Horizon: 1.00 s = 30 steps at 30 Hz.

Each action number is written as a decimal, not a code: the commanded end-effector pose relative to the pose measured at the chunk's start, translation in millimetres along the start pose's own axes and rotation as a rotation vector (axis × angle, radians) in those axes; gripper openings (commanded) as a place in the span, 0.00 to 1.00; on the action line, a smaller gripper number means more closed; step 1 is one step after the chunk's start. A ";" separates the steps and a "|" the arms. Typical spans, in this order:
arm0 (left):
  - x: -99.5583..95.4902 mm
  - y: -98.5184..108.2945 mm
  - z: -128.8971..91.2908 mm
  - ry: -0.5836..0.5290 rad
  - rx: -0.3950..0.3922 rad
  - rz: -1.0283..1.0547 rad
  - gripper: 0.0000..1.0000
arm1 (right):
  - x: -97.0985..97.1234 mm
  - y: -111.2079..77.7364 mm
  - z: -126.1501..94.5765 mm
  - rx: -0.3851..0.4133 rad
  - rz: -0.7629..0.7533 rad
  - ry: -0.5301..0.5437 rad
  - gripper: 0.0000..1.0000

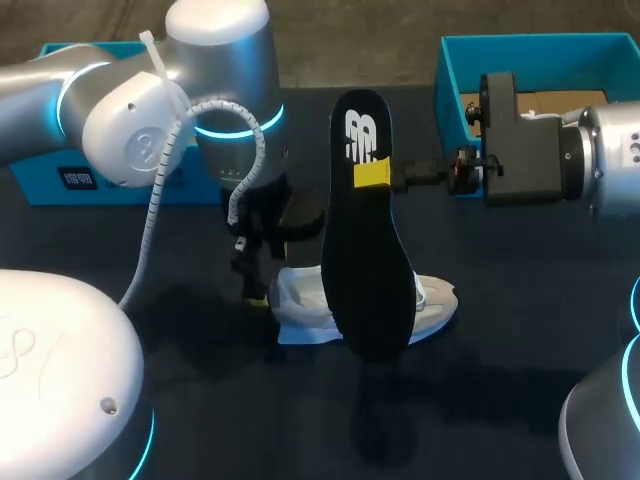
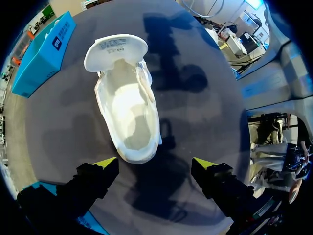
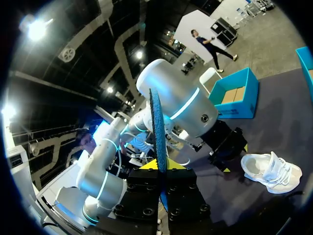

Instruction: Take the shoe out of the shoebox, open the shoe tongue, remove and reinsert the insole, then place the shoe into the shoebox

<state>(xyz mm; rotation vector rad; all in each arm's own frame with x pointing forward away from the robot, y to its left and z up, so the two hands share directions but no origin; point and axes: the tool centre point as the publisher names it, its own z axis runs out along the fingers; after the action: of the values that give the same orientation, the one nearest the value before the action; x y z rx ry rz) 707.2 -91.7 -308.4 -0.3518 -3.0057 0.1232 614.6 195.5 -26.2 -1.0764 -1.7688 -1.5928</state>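
Note:
A white shoe (image 1: 435, 300) lies on the dark table, its tongue (image 2: 116, 49) folded open and its inside bare. My left gripper (image 2: 154, 164) hovers open just over the shoe's heel (image 2: 137, 152), touching nothing; in the head view the left gripper (image 1: 258, 290) is at the shoe's left end. A black insole (image 1: 365, 270) stands upright above the shoe, and my right gripper (image 1: 373, 175) is shut on its upper part. From the right wrist, the insole (image 3: 156, 122) shows edge-on between the yellow tips of the right gripper (image 3: 161, 169), with the shoe (image 3: 271, 171) on the table beyond.
An open blue shoebox (image 1: 455, 65) stands at the back right, behind my right wrist. Another blue box part (image 1: 60, 180) lies at the back left, also visible from the left wrist (image 2: 44, 54). My left arm (image 3: 176, 93) stands close behind the insole.

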 end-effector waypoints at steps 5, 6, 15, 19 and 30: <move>1.7 1.5 -0.7 -0.004 0.000 0.001 1.00 | 0.5 -0.7 2.1 -0.003 0.001 -0.002 0.00; -0.7 -0.4 -2.1 -0.012 0.017 -0.004 1.00 | 0.5 -0.7 2.1 -0.003 0.001 -0.002 0.00; -30.1 -9.7 -21.8 -0.024 0.070 -0.004 1.00 | 0.5 -0.7 2.1 -0.003 0.001 -0.002 0.00; -47.5 -18.7 -22.4 -0.035 0.078 -0.011 1.00 | 0.5 -0.7 2.1 -0.003 0.001 -0.002 0.00; -81.9 -54.4 0.1 -0.041 0.086 -0.020 1.00 | 0.5 -0.7 2.1 -0.003 0.001 -0.002 0.00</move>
<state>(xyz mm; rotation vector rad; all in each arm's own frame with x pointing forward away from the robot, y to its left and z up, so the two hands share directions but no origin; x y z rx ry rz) 765.8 -145.6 -299.5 -0.3132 -3.0459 0.2903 614.6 195.5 -26.2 -1.0765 -1.7688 -1.5928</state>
